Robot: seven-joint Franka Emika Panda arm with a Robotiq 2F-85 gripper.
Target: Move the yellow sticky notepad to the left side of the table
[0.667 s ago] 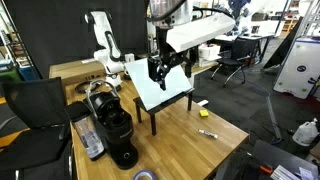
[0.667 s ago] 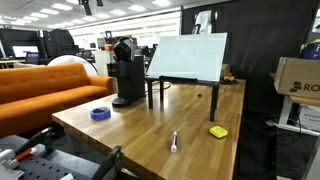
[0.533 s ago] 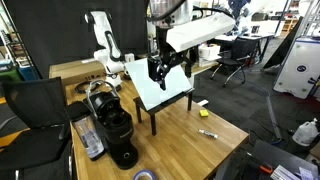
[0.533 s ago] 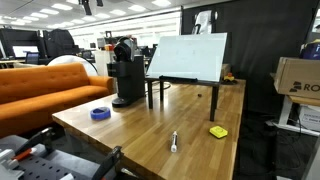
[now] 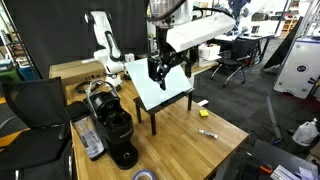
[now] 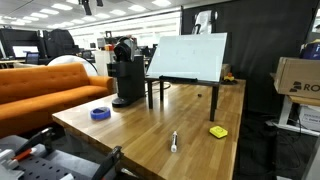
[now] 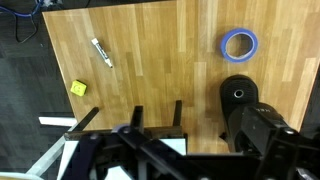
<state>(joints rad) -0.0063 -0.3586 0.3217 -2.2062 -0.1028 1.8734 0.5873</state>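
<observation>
The yellow sticky notepad [image 6: 218, 131] lies flat on the wood-plank table [image 6: 150, 125] near one long edge. It also shows in an exterior view [image 5: 201, 113] and in the wrist view [image 7: 78, 88]. My gripper [image 5: 159, 72] hangs high above the table, in front of the white board, well away from the notepad. Its fingers look open and hold nothing. In the wrist view only dark parts of the gripper [image 7: 165, 160] show along the bottom edge.
A white board on a black stand [image 6: 188, 58] stands across the table. A black coffee machine [image 6: 127, 72] and a blue tape roll [image 6: 100, 113] sit near it. A marker pen [image 6: 173, 142] lies near the notepad.
</observation>
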